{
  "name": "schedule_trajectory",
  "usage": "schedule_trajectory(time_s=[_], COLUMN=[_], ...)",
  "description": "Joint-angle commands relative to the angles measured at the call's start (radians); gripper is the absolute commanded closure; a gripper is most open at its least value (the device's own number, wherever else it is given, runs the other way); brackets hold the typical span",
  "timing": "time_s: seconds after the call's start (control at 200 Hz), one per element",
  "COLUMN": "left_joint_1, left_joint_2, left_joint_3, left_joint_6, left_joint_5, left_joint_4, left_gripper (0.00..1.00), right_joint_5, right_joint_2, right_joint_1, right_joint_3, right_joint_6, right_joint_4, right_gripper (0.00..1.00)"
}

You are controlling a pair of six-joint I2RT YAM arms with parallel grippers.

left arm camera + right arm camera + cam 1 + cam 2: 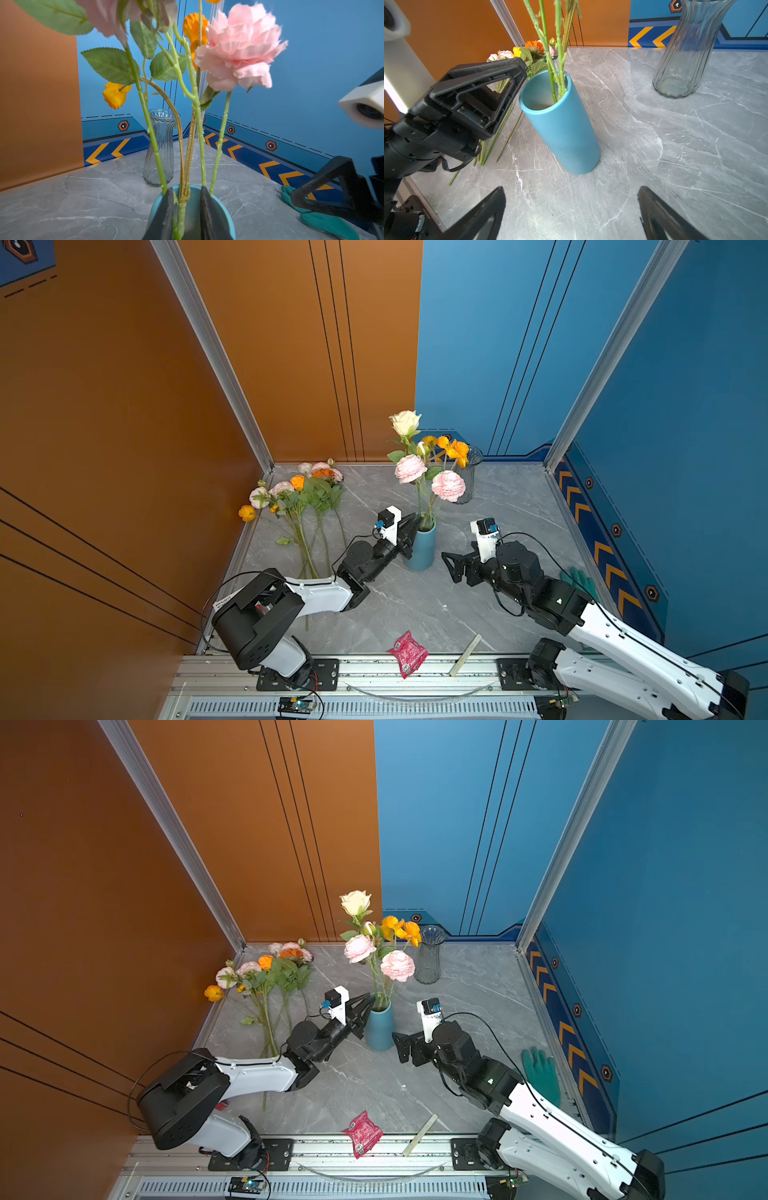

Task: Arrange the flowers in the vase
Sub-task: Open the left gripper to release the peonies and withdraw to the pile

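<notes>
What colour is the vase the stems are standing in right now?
Plain teal-blue, no pattern. The vase shows best in the right wrist view.

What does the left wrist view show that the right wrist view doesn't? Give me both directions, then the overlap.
Only the left wrist view: the pink bloom and orange bloom above the vase, and the green glove.
Only the right wrist view: the loose flowers lying on the table, and the blue vase down to its base.
Both: the blue vase holding stems, and the empty glass vase.
</notes>
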Motion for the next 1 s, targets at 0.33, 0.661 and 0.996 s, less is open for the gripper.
schedule_trajectory(time_s=[0.33, 0.661, 0.996], left_joint_1=[0.053, 0.405, 0.638], left_joint_2=[-0.411, -0.484, -0.125], left_joint_3=[0.025, 0.131, 0.224], left_joint_6=[0.031, -0.238, -0.347], left_joint_5=[-0.053, -0.021, 0.205], left_joint_4=[-0.736, -1.371, -1.369], left_gripper=[0.48, 0.45, 0.52], right_joint_5=[-0.027, 0.016, 0.031], right_joint_2=[-0.011, 0.051, 0.257], right_joint_1=[0.039, 0.176, 0.253], right_joint_3=[-0.021, -0.025, 0.027], right_joint_6=[-0.054, -0.089, -0.057], right_joint_4=[0.088, 0.172, 0.274], right_gripper=[0.0, 0.0, 0.0])
